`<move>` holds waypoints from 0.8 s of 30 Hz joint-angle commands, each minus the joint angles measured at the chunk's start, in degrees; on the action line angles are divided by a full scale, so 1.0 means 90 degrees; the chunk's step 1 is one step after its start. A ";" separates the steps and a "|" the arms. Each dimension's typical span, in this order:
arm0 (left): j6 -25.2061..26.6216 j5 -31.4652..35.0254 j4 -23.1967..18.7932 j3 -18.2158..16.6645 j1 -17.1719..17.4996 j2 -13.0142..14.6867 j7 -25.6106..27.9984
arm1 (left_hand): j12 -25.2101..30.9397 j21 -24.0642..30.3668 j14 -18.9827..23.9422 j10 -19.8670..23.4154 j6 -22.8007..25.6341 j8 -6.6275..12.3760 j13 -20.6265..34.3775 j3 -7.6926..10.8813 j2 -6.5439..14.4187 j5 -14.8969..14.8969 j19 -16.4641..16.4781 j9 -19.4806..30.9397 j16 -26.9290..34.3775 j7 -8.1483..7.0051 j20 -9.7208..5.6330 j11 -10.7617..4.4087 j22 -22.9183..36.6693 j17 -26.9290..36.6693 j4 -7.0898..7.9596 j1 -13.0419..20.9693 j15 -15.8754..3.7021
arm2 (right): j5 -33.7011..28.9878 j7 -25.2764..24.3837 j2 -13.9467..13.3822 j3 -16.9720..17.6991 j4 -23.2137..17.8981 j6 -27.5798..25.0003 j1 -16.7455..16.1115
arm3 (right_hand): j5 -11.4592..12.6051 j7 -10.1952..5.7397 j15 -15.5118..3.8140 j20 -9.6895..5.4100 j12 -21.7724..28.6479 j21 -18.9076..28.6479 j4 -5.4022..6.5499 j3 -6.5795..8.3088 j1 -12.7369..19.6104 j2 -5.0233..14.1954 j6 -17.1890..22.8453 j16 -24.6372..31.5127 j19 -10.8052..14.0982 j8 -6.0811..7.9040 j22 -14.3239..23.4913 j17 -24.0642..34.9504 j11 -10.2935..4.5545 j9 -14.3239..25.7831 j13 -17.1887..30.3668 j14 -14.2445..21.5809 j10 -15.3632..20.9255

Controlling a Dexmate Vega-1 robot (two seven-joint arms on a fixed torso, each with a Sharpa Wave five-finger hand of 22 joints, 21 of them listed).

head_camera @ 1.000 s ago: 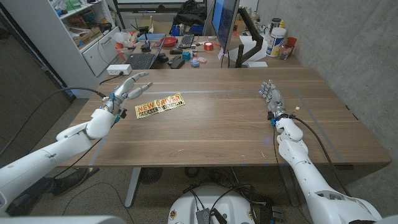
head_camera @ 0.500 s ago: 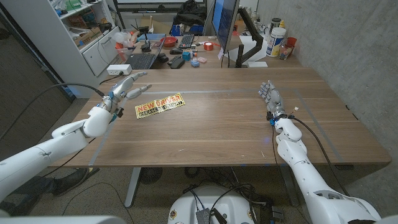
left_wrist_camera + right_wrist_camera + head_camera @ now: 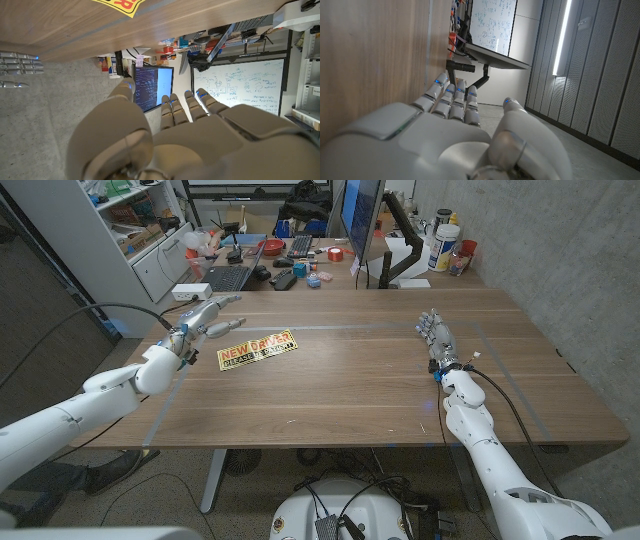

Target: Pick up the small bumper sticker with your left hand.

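Note:
The bumper sticker (image 3: 258,349) is a long yellow strip with red and black lettering, lying flat on the wooden table (image 3: 340,390) left of centre; a yellow corner of the sticker (image 3: 120,5) also shows in the left wrist view. My left hand (image 3: 200,321) hovers just left of the sticker's left end, fingers spread and empty, not touching it. My left hand (image 3: 175,130) shows from behind with its fingers extended. My right hand (image 3: 438,338) hovers edge-on above the table's right side, fingers straight and together, holding nothing. My right hand (image 3: 455,130) is above the wood.
A laptop (image 3: 232,276), a white box (image 3: 191,292), a monitor on its arm (image 3: 365,230) and small clutter line the table's far edge. A white shelf unit (image 3: 150,230) stands at the back left.
My left hand has stayed roughly in place, its fingers staying spread. The sticker and my right hand have not moved.

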 commanded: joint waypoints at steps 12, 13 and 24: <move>0.0439 0.0784 -0.0022 0.0345 -0.0396 0.0226 -0.0228 | -0.0033 -0.0096 0.0044 -0.0052 -0.0139 -0.0003 0.0045 0.0053 -0.0087 0.0025 0.0069 0.0035 -0.0038 -0.0012 -0.0094 -0.0059 0.0033 0.0003 -0.0226 0.0327 -0.0313 | -0.0016 -0.0123 0.0038 -0.0026 0.0016 0.0002 -0.0005 | 0.0023 0.0001 0.0003 -0.0026 -0.0024 -0.0036 -0.0037 0.0017 -0.0036 0.0027 0.0034 -0.0024 0.0063 0.0009 0.0039 0.0004 -0.0007 -0.0002 0.0004 0.0048 0.0051; 0.0457 0.0797 -0.0032 0.0347 -0.0393 0.0247 -0.0230 | -0.0035 -0.0106 0.0041 -0.0059 -0.0146 0.0000 0.0046 0.0060 -0.0102 0.0023 0.0072 0.0035 -0.0040 -0.0013 -0.0090 -0.0061 0.0032 0.0002 -0.0261 0.0375 -0.0308 | -0.0016 -0.0127 0.0041 -0.0025 0.0019 0.0003 -0.0004 | 0.0023 0.0001 -0.0002 -0.0024 -0.0026 -0.0039 -0.0039 0.0016 -0.0037 0.0027 0.0034 -0.0024 0.0062 0.0009 0.0039 0.0003 -0.0008 -0.0003 0.0004 0.0051 0.0051; 0.0631 0.1073 -0.0103 0.0449 -0.0461 0.0377 -0.0336 | -0.0027 -0.0169 0.0045 -0.0063 -0.0205 0.0017 0.0054 0.0084 -0.0247 0.0019 0.0103 0.0040 -0.0038 -0.0030 -0.0075 -0.0128 0.0033 0.0004 -0.0484 0.0689 -0.0331 | -0.0029 -0.0112 0.0071 -0.0047 0.0082 -0.0001 0.0040 | 0.0024 -0.0002 0.0000 -0.0020 -0.0037 -0.0061 -0.0043 0.0013 -0.0044 0.0032 0.0035 -0.0028 0.0074 0.0009 0.0040 0.0004 -0.0009 -0.0006 0.0005 0.0053 0.0069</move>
